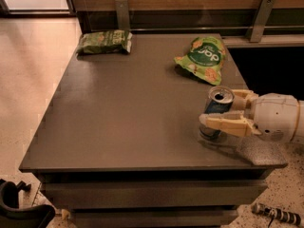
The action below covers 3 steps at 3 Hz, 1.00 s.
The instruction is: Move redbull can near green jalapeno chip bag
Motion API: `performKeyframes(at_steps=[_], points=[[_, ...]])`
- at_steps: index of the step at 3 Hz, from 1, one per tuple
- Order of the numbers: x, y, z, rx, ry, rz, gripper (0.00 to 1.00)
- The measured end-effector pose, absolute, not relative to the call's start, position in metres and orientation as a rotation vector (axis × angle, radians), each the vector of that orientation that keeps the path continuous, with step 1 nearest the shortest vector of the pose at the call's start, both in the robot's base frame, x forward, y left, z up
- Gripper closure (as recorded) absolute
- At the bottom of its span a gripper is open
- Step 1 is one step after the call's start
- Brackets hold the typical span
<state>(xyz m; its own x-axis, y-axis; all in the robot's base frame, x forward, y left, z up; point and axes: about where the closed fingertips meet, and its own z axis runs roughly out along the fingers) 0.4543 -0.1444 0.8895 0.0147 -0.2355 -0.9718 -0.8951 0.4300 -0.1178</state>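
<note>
- Presently, the redbull can (216,107) is being clasped upright by the pincer (220,110) near the desk's (128,113) front right corner.
- The green jalapeno chip bag (104,41) is being borne at the far left corner, well apart.

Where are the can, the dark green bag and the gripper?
redbull can (220,97): camera view, silver top.
green jalapeno chip bag (104,42): camera view, middle.
gripper (220,110): camera view, between fingers clasping the can.

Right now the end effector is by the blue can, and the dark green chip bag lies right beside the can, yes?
No. The end effector is by the redbull can, but the green jalapeno chip bag lies at the far left corner of the table, well apart from the can. The camera view shows it.
</note>
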Motion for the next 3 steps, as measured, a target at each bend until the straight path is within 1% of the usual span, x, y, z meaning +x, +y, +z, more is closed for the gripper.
performKeyframes(at_steps=[2,3], points=[[0.454,-0.14,0.8908,-1.057,1.498,0.702,0.93],[0.4539,-0.1384,0.8914,-1.06,1.497,0.703,1.0]])
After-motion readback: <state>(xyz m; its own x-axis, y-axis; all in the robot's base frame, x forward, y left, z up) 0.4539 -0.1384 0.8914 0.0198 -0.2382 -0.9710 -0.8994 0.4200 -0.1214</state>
